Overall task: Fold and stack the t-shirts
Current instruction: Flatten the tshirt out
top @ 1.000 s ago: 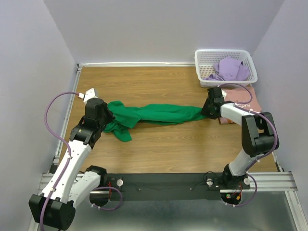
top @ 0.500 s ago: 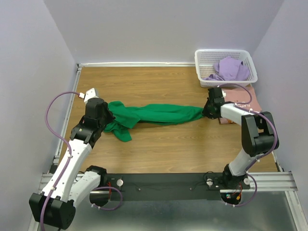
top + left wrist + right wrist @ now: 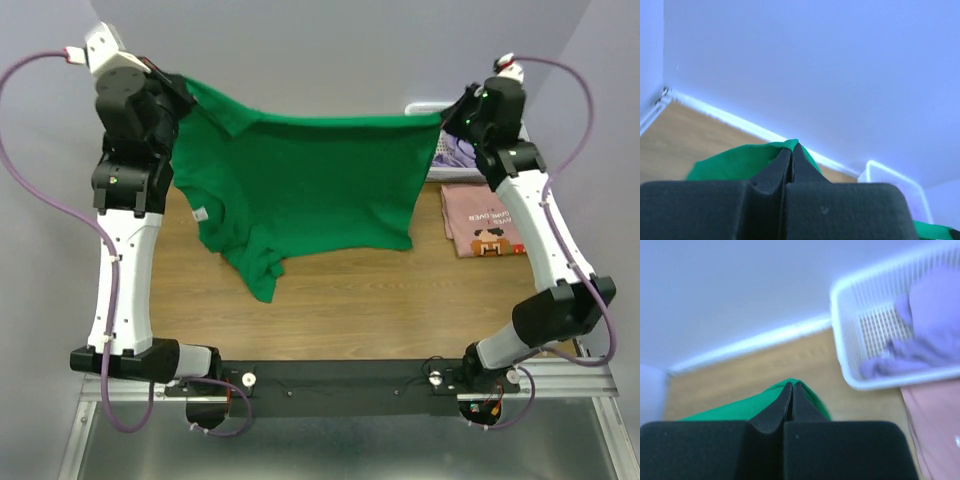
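Status: green shirt (image 3: 310, 180) hangs spread above counter (image 3: 350, 295). Left end effector (image 3: 183, 92) & right end effector (image 3: 447, 118) each clamp a top corner. Risk: thin pinch slips, shirt drops bunched. Uneven lowering tucks left sleeve under or covers pink shirt (image 3: 487, 222).

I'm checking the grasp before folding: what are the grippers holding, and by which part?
Both are shut on the green t-shirt, hanging spread between them: left gripper at one upper corner, right gripper at the other.
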### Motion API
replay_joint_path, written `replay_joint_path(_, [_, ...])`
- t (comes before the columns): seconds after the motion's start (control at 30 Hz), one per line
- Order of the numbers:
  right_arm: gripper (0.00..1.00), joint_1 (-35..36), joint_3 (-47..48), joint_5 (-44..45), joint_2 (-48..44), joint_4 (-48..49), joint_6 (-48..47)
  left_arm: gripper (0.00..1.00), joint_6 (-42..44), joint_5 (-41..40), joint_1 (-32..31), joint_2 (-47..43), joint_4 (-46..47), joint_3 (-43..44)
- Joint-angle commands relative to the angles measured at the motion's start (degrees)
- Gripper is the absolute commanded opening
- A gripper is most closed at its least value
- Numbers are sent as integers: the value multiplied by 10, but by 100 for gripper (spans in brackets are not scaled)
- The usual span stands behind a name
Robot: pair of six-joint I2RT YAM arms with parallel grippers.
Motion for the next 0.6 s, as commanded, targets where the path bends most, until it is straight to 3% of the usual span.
replay_joint_path(0.0, [1, -2, 73, 3, -30, -23, -40, 0, 27, -32, 8, 18, -9, 121])
replay_joint_path(0.17, [1, -2, 96, -7, -87, -23, -72, 0, 72, -59, 8, -34, 28, 152])
replay_joint_path(0.37, [1, -2, 39, -20, -214, -23, -109, 0, 123, -86, 8, -217, 91, 63])
replay_joint_path(0.57, [1, -2, 4, -47, -309, -23, -118, 0, 155, -81, 8, -274, 57, 105])
